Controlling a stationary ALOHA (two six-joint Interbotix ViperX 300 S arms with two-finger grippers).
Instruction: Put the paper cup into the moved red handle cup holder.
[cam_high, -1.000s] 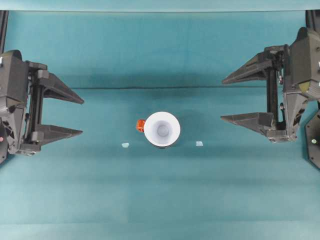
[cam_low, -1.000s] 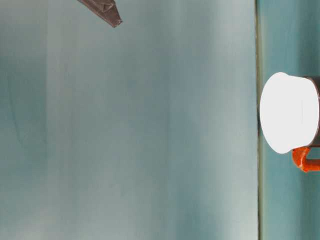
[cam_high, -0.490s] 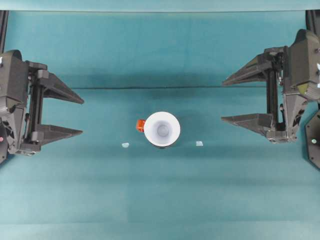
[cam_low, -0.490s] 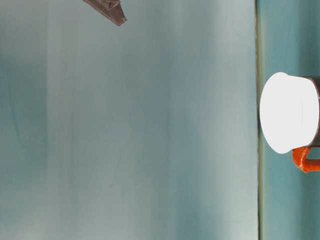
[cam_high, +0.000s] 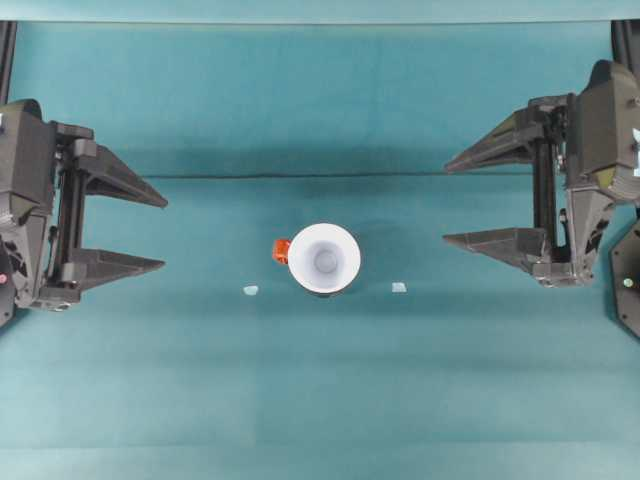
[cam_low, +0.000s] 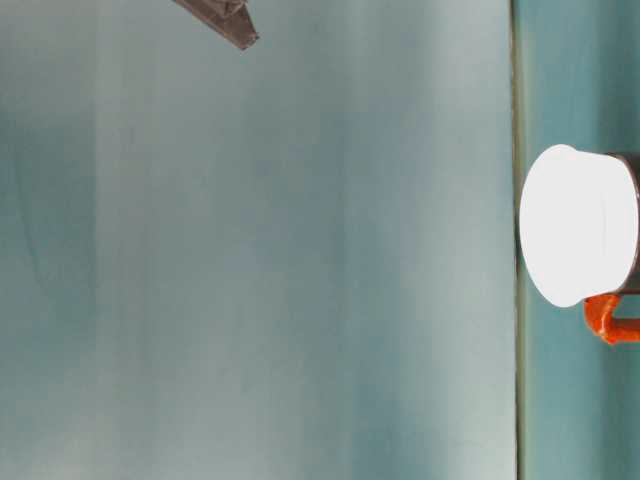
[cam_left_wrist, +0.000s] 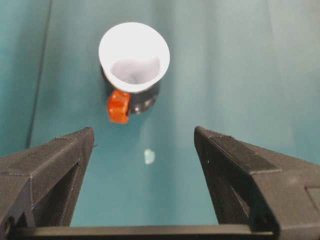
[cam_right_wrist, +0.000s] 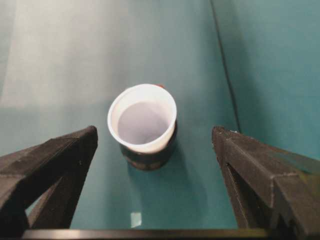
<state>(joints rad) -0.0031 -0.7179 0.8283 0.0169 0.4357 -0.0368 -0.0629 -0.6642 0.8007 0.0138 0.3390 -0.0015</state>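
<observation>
The white paper cup (cam_high: 324, 259) sits upright inside the black red handle cup holder (cam_high: 322, 291) at the table's middle; the holder's orange tab (cam_high: 281, 251) sticks out to the left. The cup (cam_left_wrist: 133, 56) and holder (cam_left_wrist: 142, 100) lie ahead of the left wrist camera, the cup (cam_right_wrist: 143, 118) in the holder (cam_right_wrist: 148, 157) ahead of the right one. The cup (cam_low: 578, 225) and the holder's orange handle (cam_low: 608, 320) also show at table level. My left gripper (cam_high: 165, 233) stands open far to the left, my right gripper (cam_high: 445, 200) open far to the right. Both hold nothing.
Two small pale scraps lie on the teal cloth, one left of the holder (cam_high: 250, 290) and one right of it (cam_high: 399, 287). A fold line in the cloth (cam_high: 300, 177) runs across behind the cup.
The right gripper has drifted very slightly; cup, holder and left gripper have not moved.
</observation>
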